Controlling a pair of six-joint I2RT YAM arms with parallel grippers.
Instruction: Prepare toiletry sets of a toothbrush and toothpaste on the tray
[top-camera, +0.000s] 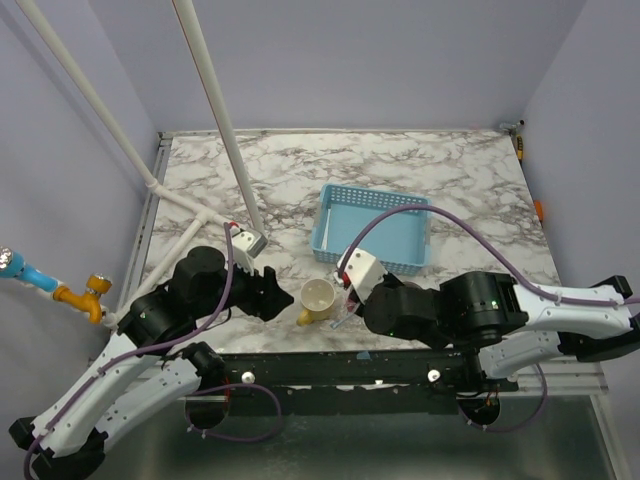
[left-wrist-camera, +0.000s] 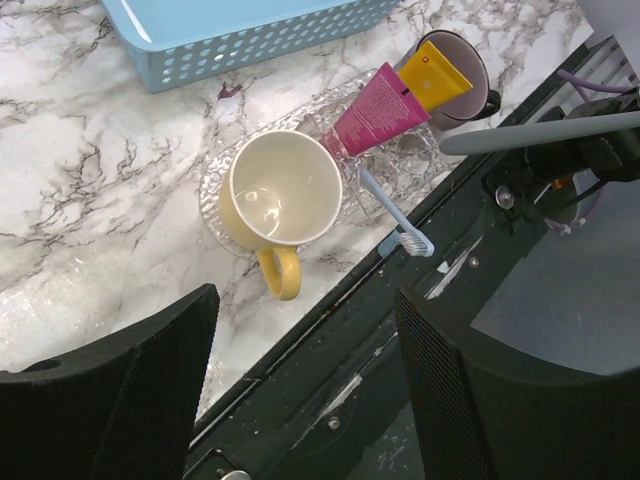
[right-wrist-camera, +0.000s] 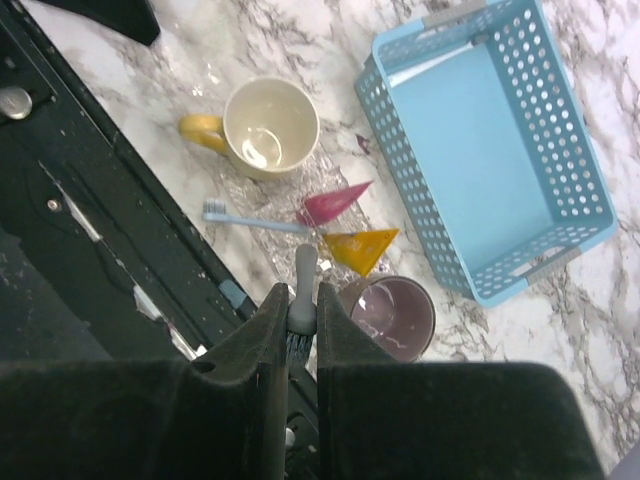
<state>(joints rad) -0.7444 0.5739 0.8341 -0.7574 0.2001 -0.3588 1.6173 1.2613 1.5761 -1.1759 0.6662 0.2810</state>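
A clear glass tray (left-wrist-camera: 404, 168) lies at the table's near edge. On it are a pink tube (left-wrist-camera: 378, 105), a yellow tube (left-wrist-camera: 433, 70) leaning at a purple mug (left-wrist-camera: 478, 88), and a pale blue toothbrush (left-wrist-camera: 390, 212) whose head overhangs the edge. My right gripper (right-wrist-camera: 302, 300) is shut on the grey toothbrush (right-wrist-camera: 304, 275) near its bristle end and holds it above the tray beside the purple mug (right-wrist-camera: 392, 315). The pink tube (right-wrist-camera: 335, 202), yellow tube (right-wrist-camera: 360, 248) and blue toothbrush (right-wrist-camera: 250, 220) lie below it. My left gripper (left-wrist-camera: 300, 380) is open and empty over the table, left of the yellow mug.
A yellow mug (left-wrist-camera: 283, 190) stands upright on the tray's left part; it also shows in the top view (top-camera: 318, 298). A blue perforated basket (top-camera: 372, 228) with a thin white item inside sits behind the tray. White pipes (top-camera: 215, 110) cross the back left. The black front rail (left-wrist-camera: 400, 330) runs along the table edge.
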